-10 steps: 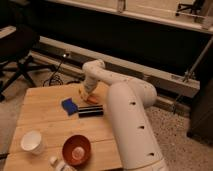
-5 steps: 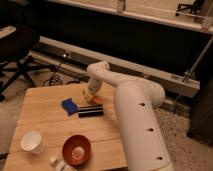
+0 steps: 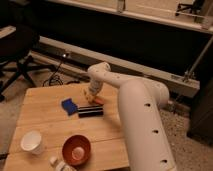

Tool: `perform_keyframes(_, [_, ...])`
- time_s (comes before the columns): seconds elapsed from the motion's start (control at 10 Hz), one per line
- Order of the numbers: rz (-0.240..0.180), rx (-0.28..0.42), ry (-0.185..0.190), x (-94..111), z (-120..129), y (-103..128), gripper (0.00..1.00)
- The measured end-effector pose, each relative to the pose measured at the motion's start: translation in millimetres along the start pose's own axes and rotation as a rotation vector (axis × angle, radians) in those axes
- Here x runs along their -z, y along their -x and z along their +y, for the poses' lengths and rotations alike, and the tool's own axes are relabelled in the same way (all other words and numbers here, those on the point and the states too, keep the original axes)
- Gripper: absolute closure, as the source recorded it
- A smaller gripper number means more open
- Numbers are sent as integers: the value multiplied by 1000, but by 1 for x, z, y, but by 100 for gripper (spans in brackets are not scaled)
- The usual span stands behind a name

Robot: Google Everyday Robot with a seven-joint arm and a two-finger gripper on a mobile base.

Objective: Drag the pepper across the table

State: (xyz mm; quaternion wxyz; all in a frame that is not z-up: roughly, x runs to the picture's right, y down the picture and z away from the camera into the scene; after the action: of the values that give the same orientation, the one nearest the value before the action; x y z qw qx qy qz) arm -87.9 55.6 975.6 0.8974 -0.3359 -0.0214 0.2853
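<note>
White gripper [image 3: 92, 96] low beside small oblong orange pepper [image 3: 98, 101], planked wooden table [image 3: 47, 120], jaws' state unclear

Light wooden bench [image 3: 45, 122] of wide planks. Bears, toward the far side, a small orange-red pepper [image 3: 98, 101], with the hand [image 3: 91, 96] low over the wood just beside it. Just in front of the pepper, a black bar [image 3: 90, 111]; close at the bar's left in view, a blue block [image 3: 69, 105]. Nearer the front edge, well apart from those, a white cup [image 3: 31, 142] and an orange-red bowl [image 3: 76, 149], both upright. At the very front, a small pale object [image 3: 59, 165], partly cut off.
</note>
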Motion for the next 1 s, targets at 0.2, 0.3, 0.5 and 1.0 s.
perform_keyframes(0.2, [-9,-2,0,1,0,-3,62])
perform_keyframes(0.3, [-12,-3,0,2,0,-4,62])
perform_keyframes(0.5, [-15,-7,1,3,-1,-8,62])
perform_keyframes(1.0, [-21,-31,6,2,-10,-20,62])
